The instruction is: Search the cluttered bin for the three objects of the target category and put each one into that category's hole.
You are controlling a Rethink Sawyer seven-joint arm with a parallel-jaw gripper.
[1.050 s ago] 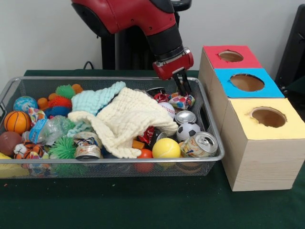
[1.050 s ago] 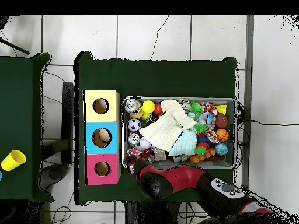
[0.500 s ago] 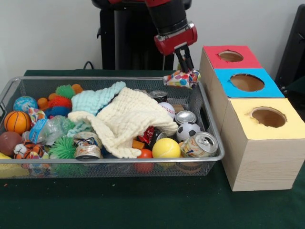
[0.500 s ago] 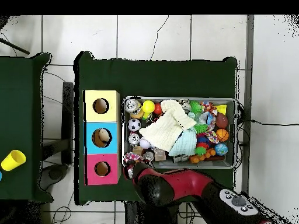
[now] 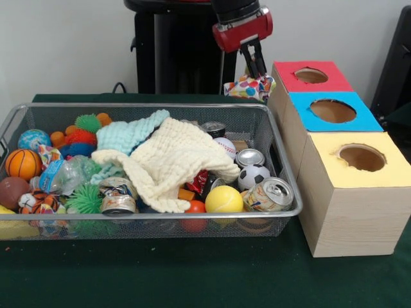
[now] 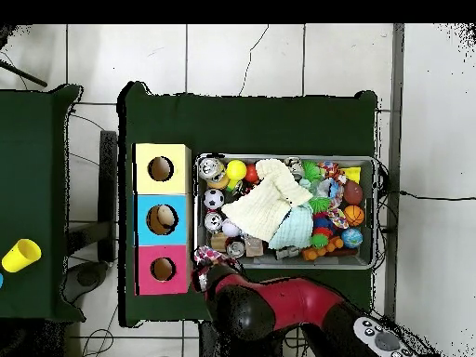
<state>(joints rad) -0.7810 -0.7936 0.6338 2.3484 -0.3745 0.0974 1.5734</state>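
Gripper lifted colourful cloth higher.

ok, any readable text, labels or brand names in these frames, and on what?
None legible.
Cans in the mesh bin: printing on the sides, too blurred to read.
Crumpled bottle: blue label, unreadable.
Sorting boxes: plain colour tops, no text.
Patterned item in the gripper: coloured patches only.

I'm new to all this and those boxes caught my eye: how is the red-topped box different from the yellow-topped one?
The red-topped box stands farthest from the front camera, beside the gripper and its colourful crumpled item; the yellow-topped box stands nearest, beside the cans at the wire bin's corner. The two differ in top colour. Both are pale wooden boxes with one round hole on top, in a row with a blue-topped box between them.
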